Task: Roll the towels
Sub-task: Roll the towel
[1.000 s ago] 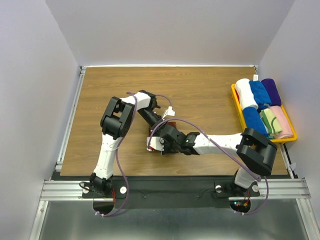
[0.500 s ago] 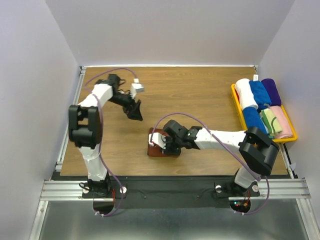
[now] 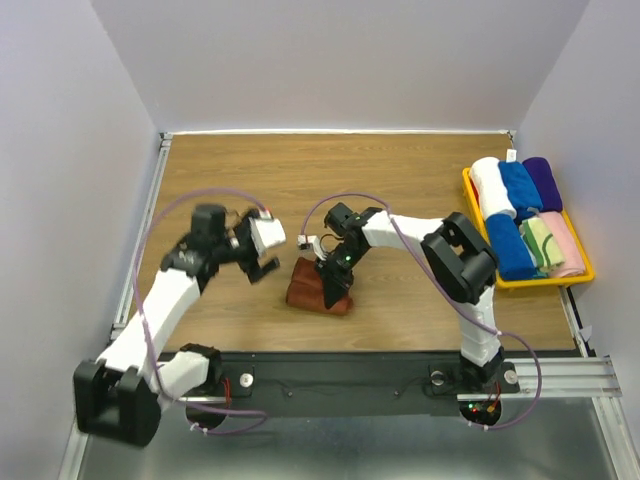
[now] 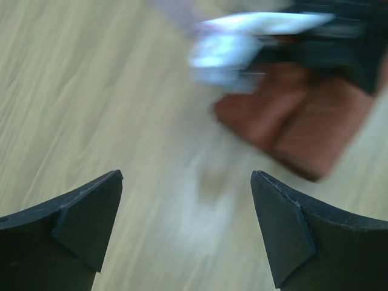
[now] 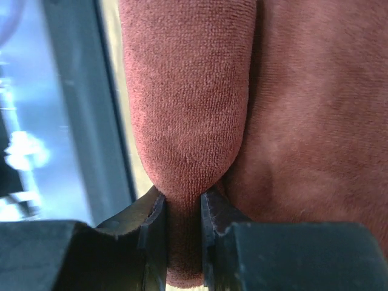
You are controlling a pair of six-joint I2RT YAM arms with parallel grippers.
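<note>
On wood-grain table (image 3: pixel 400 180), rust towel (image 3: pixel 303 290); pale walls (image 3: pixel 340 60).

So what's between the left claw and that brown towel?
Only bare wooden table lies between the left gripper and the brown towel; the top view shows it, and the blurred left wrist view agrees.

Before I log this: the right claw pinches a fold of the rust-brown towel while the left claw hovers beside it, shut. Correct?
No: the left claw is open, as the left wrist view shows. The right claw pinches the rust-brown towel.
</note>
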